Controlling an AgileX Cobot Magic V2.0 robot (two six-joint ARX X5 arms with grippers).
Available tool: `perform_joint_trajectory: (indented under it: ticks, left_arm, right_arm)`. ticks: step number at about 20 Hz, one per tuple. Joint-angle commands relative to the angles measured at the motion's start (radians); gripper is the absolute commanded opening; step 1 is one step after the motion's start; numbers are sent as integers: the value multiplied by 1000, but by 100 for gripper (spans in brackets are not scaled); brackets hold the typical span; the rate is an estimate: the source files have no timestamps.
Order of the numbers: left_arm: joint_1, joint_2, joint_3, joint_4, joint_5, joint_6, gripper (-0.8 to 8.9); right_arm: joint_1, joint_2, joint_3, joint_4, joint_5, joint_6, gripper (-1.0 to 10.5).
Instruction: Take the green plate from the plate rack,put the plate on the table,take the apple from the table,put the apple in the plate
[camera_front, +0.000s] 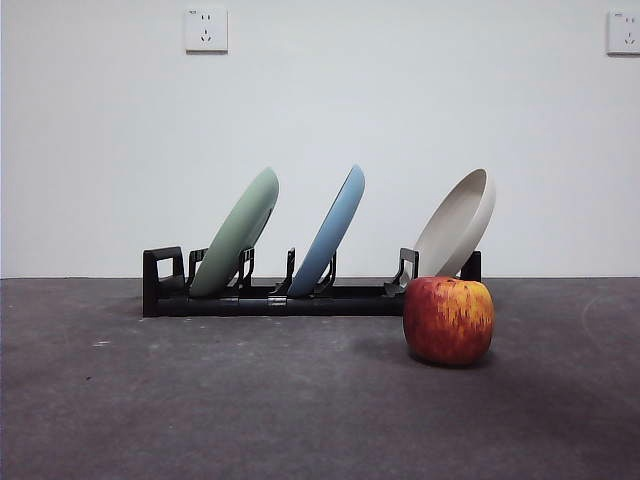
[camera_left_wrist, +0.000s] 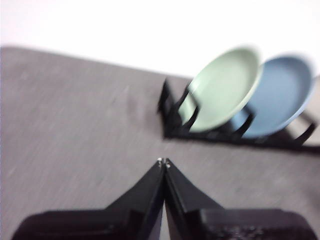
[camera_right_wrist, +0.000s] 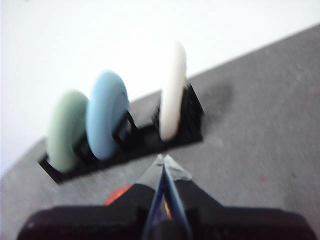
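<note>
The green plate leans in the leftmost slot of the black plate rack; it also shows in the left wrist view and the right wrist view. The apple, red with yellow streaks, rests on the table in front of the rack's right end. A sliver of the apple peeks from behind my right gripper, which is shut and empty. My left gripper is shut and empty, well short of the rack. Neither arm shows in the front view.
A light blue plate stands in the middle of the rack and a cream-white plate at its right end. A white wall with two sockets rises behind the table.
</note>
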Motion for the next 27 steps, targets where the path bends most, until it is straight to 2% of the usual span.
perform_joint_trajectory:
  ticks: [1, 6, 11, 14, 18, 22, 27]
  left_arm:
    - [2, 16, 59, -19, 38, -43, -8]
    - [2, 86, 187, -117, 104, -42, -8]
    - [2, 185, 302, -177, 220, -34, -8]
    - [2, 251, 374, -217, 292, -19, -8]
    - [2, 317, 475, -317, 385, 62, -8]
    - [2, 361, 555, -435, 474, 142, -8]
    - [2, 396, 629, -595, 565, 250, -8]
  right_arm:
    - [1, 28, 56, 11, 0, 59, -12]
    - [3, 115, 190, -40, -11, 56, -12]
    - [3, 232, 341, -158, -129, -36, -12]
    - [4, 303, 446, -272, -198, -108, -12]
    - [11, 395, 612, -485, -285, -251, -12]
    - [16, 478, 748, -685, -318, -398, -12]
    - [17, 555, 848, -894, -318, -530, -11]
